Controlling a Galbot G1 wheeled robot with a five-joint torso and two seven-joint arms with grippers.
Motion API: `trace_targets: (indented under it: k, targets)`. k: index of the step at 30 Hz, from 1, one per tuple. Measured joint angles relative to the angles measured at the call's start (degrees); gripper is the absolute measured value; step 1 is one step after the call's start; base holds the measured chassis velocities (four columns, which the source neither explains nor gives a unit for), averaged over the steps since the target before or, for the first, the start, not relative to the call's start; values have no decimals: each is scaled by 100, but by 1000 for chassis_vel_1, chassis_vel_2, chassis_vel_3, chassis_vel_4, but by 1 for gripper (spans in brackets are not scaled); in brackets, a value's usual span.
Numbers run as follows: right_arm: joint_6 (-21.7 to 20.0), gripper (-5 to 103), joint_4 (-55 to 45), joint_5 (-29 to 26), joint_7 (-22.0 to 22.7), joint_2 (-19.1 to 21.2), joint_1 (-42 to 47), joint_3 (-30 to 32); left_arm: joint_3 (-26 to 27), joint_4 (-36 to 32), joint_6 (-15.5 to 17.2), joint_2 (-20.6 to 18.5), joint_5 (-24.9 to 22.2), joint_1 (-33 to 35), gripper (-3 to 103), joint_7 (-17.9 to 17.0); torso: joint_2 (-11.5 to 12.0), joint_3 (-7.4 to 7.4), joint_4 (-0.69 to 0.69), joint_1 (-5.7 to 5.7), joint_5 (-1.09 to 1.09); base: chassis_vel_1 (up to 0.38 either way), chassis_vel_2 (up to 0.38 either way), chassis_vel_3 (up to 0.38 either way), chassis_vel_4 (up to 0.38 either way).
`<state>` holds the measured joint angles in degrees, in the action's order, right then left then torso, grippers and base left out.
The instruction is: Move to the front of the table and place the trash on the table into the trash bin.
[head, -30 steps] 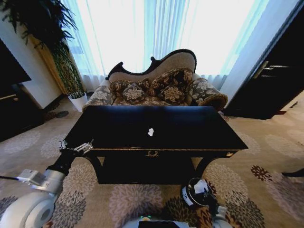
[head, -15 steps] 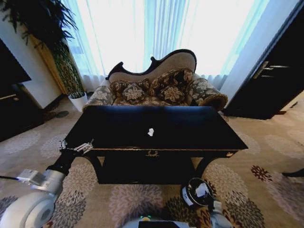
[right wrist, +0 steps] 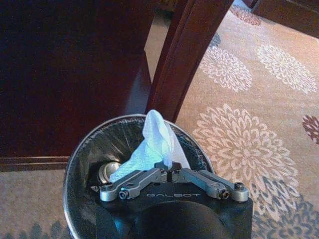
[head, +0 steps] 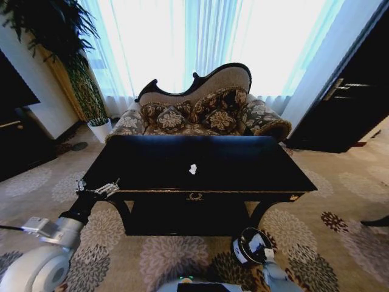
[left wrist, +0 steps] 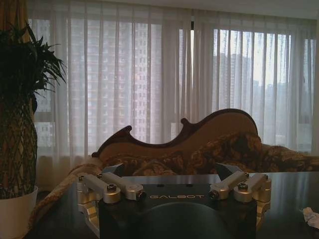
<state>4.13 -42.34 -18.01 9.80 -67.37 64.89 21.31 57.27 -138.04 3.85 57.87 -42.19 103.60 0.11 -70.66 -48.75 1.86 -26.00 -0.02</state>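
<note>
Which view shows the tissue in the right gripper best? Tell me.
The right wrist view: the right gripper is shut on the white tissue, held above the trash bin. The head view shows only a white patch over the bin.

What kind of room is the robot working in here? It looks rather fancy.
Probably a hotel suite or formal sitting room: an ornate upholstered sofa stands before tall sheer curtains, with a glossy black table on flower-patterned carpet and a potted plant by the window.
</note>
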Motion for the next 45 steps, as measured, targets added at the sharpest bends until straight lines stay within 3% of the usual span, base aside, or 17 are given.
trace_targets:
  k: [13,15,18,21,23,24,28,29,31,36,37,41,45]
  targets:
    - [-226,-2,380,366,54,-101,-307,-60,0,0,0,0,0,0,100,0,0,0,1,0,2,0,0,0,0]
    - [-239,9,320,382,100,-140,-289,-56,0,0,0,0,0,0,100,0,0,0,0,0,1,0,0,0,0]
    - [-245,14,315,382,128,-151,-286,-51,0,0,0,0,0,0,100,0,0,0,0,0,2,0,0,0,0]
    - [-249,30,319,393,135,-136,-281,-50,0,0,0,0,0,0,100,0,0,0,1,0,1,0,0,0,0]
    - [-251,30,318,393,135,-130,-278,-51,0,0,0,0,0,0,100,0,0,0,0,0,1,0,0,0,0]
    - [-257,41,308,388,133,-125,-272,-54,0,0,0,0,0,0,100,0,0,0,1,0,1,0,0,0,0]
    - [-263,46,287,384,131,-126,-262,-63,0,0,0,0,0,0,100,0,0,0,1,0,1,0,0,0,0]
    - [-280,57,236,380,130,-139,-230,-73,0,0,0,0,0,0,100,0,0,0,0,0,1,0,0,0,0]
    - [-292,68,203,374,129,-149,-210,-79,0,0,0,0,0,0,100,0,0,0,1,0,1,0,0,0,0]
    - [-300,80,81,331,126,-153,-139,-84,0,0,0,0,0,0,100,0,0,0,0,0,1,0,0,0,0]
    - [-314,90,-72,253,123,-153,-44,-87,0,0,0,0,0,0,100,0,0,0,0,0,1,0,0,0,0]
    - [-224,99,-369,195,94,-153,130,-77,0,0,0,0,0,0,100,0,0,0,1,0,1,0,0,0,0]
    - [206,100,-970,181,-25,-157,560,-17,0,0,0,0,0,0,100,0,0,0,1,0,2,0,0,0,0]
